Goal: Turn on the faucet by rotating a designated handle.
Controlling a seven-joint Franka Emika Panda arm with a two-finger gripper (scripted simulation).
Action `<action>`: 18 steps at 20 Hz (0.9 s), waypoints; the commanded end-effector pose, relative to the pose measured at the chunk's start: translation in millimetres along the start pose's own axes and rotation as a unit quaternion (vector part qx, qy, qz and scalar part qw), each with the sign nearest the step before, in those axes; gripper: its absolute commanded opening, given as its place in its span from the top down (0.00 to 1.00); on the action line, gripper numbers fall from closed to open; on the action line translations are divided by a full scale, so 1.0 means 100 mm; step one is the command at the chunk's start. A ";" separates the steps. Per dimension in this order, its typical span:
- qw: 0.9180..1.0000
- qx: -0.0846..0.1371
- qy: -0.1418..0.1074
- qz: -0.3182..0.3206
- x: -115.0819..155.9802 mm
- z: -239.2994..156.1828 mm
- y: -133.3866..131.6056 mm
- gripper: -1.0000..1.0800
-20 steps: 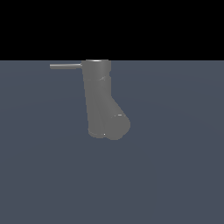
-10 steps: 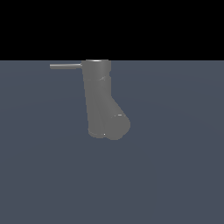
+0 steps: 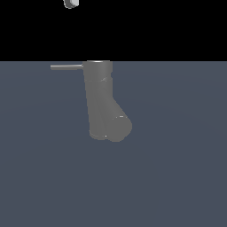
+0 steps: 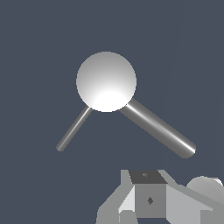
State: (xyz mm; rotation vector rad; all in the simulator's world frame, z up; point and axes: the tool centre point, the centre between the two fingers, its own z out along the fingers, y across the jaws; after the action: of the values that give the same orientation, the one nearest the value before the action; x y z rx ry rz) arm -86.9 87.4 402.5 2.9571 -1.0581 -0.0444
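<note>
I hang high above the faucet, which stands upright on the blue-grey worktop; its handle sticks out sideways from the top toward the exterior view's left; my jaws touch nothing; whether they are wide or narrow I cannot tell.

This is a bare simulated test scene, not a furnished room. A flat, uniform slate-blue ground meets a plain black backdrop at a straight horizon, and the matte grey faucet is rendered as simple untextured shapes.
</note>
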 end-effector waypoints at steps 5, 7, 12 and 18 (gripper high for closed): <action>0.998 0.002 0.002 0.070 0.09 0.24 -0.32 1.00; 0.996 0.002 0.003 0.092 0.12 0.32 -0.41 1.00; 0.989 0.004 0.004 0.145 0.17 0.53 -0.65 1.00; 0.978 0.005 0.007 0.208 0.21 0.80 -0.93 1.00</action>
State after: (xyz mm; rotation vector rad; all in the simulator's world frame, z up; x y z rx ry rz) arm -19.2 141.7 328.4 2.6986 -1.6060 -0.0208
